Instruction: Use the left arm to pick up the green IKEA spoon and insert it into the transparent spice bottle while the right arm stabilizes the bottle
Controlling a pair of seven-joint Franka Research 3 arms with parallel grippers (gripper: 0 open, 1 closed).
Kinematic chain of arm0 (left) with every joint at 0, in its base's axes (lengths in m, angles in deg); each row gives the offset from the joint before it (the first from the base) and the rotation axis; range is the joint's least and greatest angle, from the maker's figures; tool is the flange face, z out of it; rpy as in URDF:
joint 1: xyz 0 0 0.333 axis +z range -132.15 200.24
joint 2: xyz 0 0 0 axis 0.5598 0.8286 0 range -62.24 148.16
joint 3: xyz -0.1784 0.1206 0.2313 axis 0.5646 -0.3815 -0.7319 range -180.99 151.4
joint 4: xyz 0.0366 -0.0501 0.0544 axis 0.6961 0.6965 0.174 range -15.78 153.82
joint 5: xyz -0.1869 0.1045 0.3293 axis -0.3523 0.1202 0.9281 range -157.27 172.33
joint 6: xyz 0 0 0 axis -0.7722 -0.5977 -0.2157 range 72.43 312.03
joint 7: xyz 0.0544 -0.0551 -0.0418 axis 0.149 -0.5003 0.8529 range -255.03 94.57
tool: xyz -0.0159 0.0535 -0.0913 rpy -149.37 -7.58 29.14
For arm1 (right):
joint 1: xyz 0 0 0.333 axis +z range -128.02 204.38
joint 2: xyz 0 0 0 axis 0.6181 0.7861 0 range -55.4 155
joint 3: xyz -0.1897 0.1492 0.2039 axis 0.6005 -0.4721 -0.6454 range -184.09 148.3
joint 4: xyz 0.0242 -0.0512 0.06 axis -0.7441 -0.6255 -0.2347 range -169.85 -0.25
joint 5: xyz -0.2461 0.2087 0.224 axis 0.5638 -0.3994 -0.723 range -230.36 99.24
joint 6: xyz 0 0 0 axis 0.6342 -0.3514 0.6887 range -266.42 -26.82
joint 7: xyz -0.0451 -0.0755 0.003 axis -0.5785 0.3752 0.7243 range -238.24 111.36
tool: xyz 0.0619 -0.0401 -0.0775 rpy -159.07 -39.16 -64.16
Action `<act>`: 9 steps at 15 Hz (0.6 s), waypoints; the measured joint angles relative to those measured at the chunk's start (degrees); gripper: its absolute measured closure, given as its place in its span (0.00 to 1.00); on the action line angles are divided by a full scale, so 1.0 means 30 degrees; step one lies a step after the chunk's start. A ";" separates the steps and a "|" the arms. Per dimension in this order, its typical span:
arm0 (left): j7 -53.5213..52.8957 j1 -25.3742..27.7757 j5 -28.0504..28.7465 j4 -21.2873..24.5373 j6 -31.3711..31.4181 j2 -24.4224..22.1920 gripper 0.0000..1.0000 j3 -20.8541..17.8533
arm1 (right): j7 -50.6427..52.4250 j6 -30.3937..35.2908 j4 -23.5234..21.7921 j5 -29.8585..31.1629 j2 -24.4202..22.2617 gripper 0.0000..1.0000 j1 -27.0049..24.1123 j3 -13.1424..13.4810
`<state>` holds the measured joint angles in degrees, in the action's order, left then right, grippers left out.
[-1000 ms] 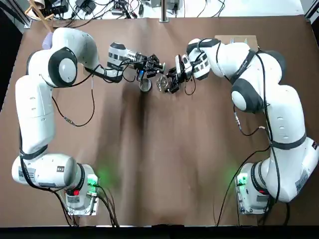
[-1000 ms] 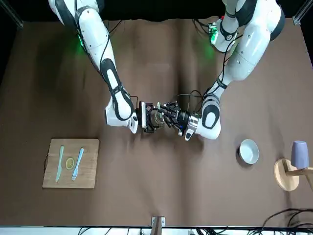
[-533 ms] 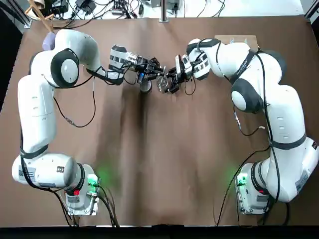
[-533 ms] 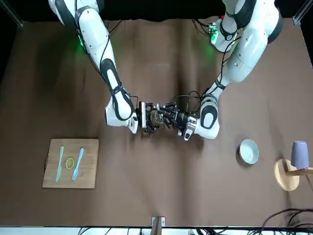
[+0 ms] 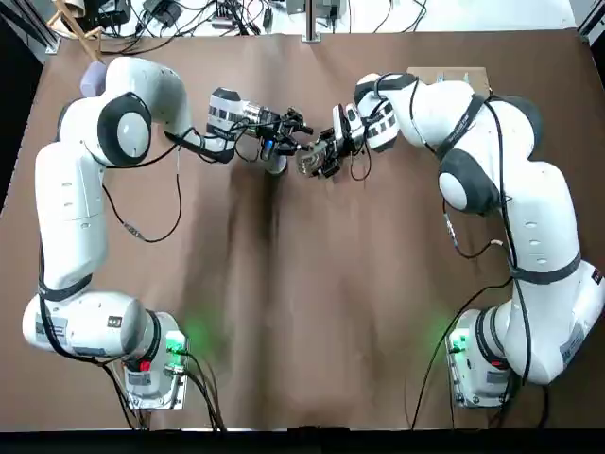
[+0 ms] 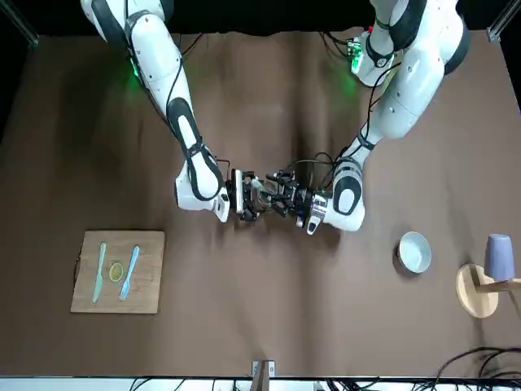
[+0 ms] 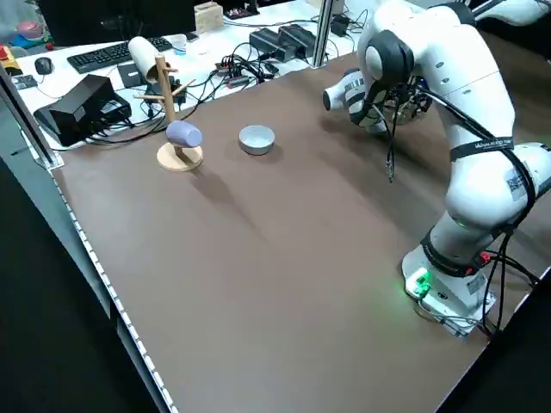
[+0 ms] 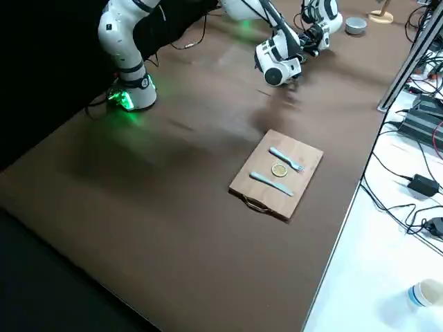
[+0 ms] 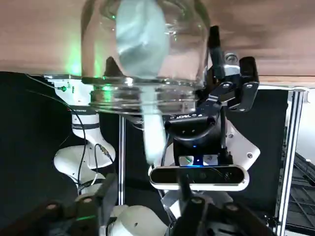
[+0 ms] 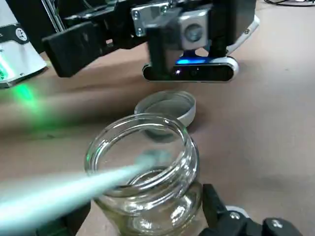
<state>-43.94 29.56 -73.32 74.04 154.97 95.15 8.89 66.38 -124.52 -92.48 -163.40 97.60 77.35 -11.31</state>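
**Easing the green IKEA spoon (image 9: 140,39) into the transparent spice bottle (image 10: 147,201), mid-counter (image 5: 312,303), far side.**

Having closed the small gap to the bottle over the past second, hovering the left claw (image 5: 289,142) just above its mouth, fingers apparently spread clear of the handle. Bracing the bottle at its base with the right claw (image 5: 318,158), clamped either side. Showing the pale, matte plastic bowl already below the thick, glossy glass rim, slim handle leaning out. Suggesting insertion all but done, release probably under way. Leaving a squat grey metal cap (image 10: 165,108) just behind the bottle.
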 joint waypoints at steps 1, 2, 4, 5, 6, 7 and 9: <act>-0.0001 0.0000 0.0000 -0.0023 0.0007 0.0004 0.30 0.0000 | 0.0000 0.0001 0.0000 0.0000 0.0011 0.00 -0.0001 0.0000; -0.0001 0.0000 0.0000 -0.0047 0.0012 0.0006 0.22 0.0000 | 0.0000 0.0001 0.0000 0.0000 0.0015 0.00 -0.0001 0.0000; 0.0004 0.0002 0.0000 -0.0174 0.0021 0.0006 0.04 -0.0005 | 0.0000 0.0002 0.0000 0.0000 0.0024 0.00 -0.0003 0.0000; 0.0024 0.0006 0.0000 -0.0246 0.0021 0.0006 0.00 -0.0005 | 0.0000 0.0002 0.0000 0.0000 0.0026 0.00 -0.0004 0.0000; 0.0028 0.0014 0.0000 -0.0341 0.0021 0.0006 0.00 -0.0006 | 0.0000 0.0002 0.0000 0.0000 0.0030 0.00 -0.0005 0.0000; 0.0044 0.0026 0.0052 -0.0499 0.0021 -0.0001 0.00 -0.0006 | 0.0000 0.0003 0.0000 0.0000 0.0032 0.00 -0.0006 0.0000; 0.0589 0.0110 0.0825 -0.0951 0.0021 -0.0089 0.00 -0.0009 | 0.0000 0.0004 0.0000 0.0000 0.0033 0.00 -0.0007 0.0001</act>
<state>-42.17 29.89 -70.85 71.19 155.03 94.88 8.86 66.38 -124.51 -92.48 -163.40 97.70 77.33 -11.31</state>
